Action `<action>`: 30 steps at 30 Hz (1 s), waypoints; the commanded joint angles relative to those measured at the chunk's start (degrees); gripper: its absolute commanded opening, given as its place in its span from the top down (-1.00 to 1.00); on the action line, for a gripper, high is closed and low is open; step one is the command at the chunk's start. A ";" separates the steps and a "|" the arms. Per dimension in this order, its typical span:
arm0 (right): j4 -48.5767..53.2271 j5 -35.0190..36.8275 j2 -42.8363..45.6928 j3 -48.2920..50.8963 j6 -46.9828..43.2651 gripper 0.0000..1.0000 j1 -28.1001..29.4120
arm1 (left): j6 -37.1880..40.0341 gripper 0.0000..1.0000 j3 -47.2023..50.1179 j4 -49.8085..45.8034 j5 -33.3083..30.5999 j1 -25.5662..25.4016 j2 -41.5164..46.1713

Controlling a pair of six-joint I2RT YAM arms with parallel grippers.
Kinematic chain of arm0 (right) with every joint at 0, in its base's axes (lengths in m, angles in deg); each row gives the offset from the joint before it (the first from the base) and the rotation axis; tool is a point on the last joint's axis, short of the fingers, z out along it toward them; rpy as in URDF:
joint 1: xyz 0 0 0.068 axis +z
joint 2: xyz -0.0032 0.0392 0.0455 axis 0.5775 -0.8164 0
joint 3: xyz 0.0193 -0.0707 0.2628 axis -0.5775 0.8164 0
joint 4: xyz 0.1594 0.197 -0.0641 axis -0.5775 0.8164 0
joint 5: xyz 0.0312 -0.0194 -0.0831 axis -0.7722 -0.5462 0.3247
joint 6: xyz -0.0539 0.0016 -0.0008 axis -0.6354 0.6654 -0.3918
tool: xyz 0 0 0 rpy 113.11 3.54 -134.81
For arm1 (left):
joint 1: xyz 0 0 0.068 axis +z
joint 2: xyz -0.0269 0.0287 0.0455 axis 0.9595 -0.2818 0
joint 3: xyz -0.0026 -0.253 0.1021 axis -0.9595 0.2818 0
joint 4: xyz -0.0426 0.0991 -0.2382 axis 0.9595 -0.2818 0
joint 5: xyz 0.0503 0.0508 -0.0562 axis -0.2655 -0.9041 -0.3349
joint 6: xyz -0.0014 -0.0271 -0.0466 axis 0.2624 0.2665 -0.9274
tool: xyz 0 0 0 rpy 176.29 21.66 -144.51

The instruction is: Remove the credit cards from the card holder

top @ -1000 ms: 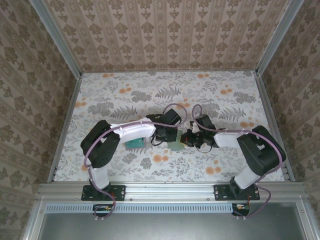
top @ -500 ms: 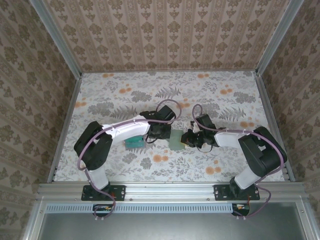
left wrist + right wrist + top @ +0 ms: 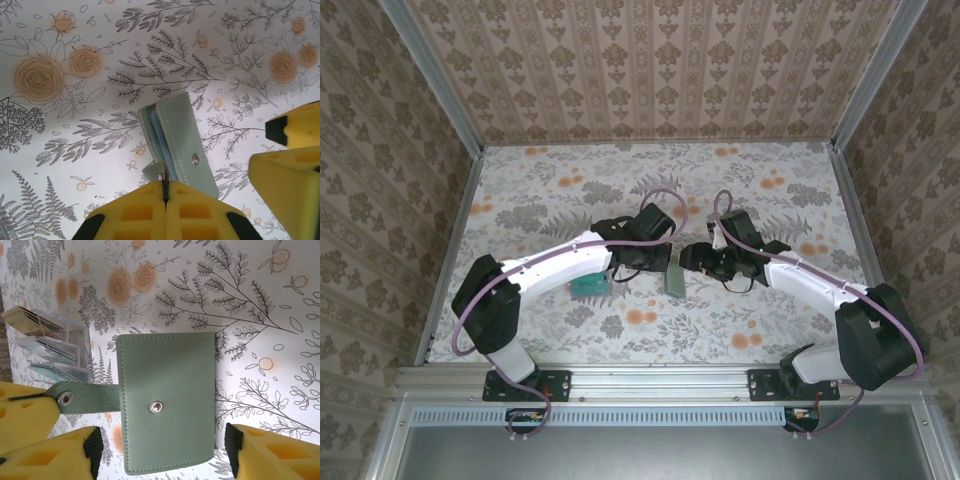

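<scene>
The card holder (image 3: 167, 400), a dull green wallet with a metal snap, hangs closed just above the floral table (image 3: 570, 190); the top view shows the card holder (image 3: 675, 281) between the two arms. My left gripper (image 3: 164, 182) is shut on its strap tab (image 3: 85, 397). My right gripper (image 3: 160, 460) is open, with one finger on each side of the holder and neither touching it. Bluish layers (image 3: 161, 140) show between the holder's covers. Several credit cards (image 3: 47, 347) stand in a clear plastic rack to the left, the same credit cards (image 3: 588, 286) sitting under my left forearm in the top view.
Patterned walls (image 3: 650, 70) and metal rails enclose the table on three sides. The right gripper's yellow fingers (image 3: 287, 172) stand close beside the holder in the left wrist view. The far half of the table is bare floral cloth.
The right gripper has opened and let go of the card holder. Both arms have lifted higher above the table, and the holder now hangs by its strap from the left gripper.
</scene>
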 commanded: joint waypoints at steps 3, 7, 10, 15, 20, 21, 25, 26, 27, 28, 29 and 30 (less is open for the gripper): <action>-0.84 -2.83 -3.09 0.64 0.40 -0.41 -0.19 | 1.62 1.00 -1.70 0.39 1.04 -0.95 2.01; -1.61 -3.84 -4.04 0.77 0.34 -0.40 -0.09 | 1.74 1.00 -2.04 0.57 1.43 -1.10 2.54; -1.92 -4.44 -4.76 0.53 0.14 -0.42 0.02 | 2.39 1.00 -3.08 0.41 1.74 -1.47 2.63; -2.76 -5.74 -5.96 0.20 0.06 -0.44 0.19 | 2.83 1.00 -3.91 0.21 1.98 -1.45 2.19; -2.08 -5.30 -6.64 -0.13 -0.82 -0.34 0.17 | 3.18 1.00 -4.53 -0.21 1.97 -1.38 1.71; -1.91 -5.12 -6.77 -0.06 -0.91 -0.26 0.21 | 3.17 1.00 -4.55 -0.39 1.92 -1.33 1.55; -1.32 -3.22 -6.52 0.52 -1.00 0.03 0.17 | 3.02 1.00 -3.74 -1.01 1.74 -0.92 1.21; -1.11 -2.70 -6.33 0.81 -1.13 0.03 0.17 | 3.00 1.00 -3.38 -1.00 1.74 -0.68 1.28; -1.05 -2.54 -6.21 0.97 -1.30 0.03 0.16 | 2.95 1.00 -3.08 -1.00 1.74 -0.57 1.31; -0.80 -2.17 -5.95 1.20 -1.35 0.03 0.16 | 2.94 1.00 -2.60 -0.97 1.78 -0.39 1.40; -0.63 -1.87 -5.74 1.41 -1.51 0.03 0.08 | 3.03 1.00 -2.15 -0.99 1.82 -0.17 1.44; -0.42 -1.64 -5.57 1.60 -1.61 0.03 0.05 | 3.09 1.00 -1.78 -1.02 1.83 0.04 1.56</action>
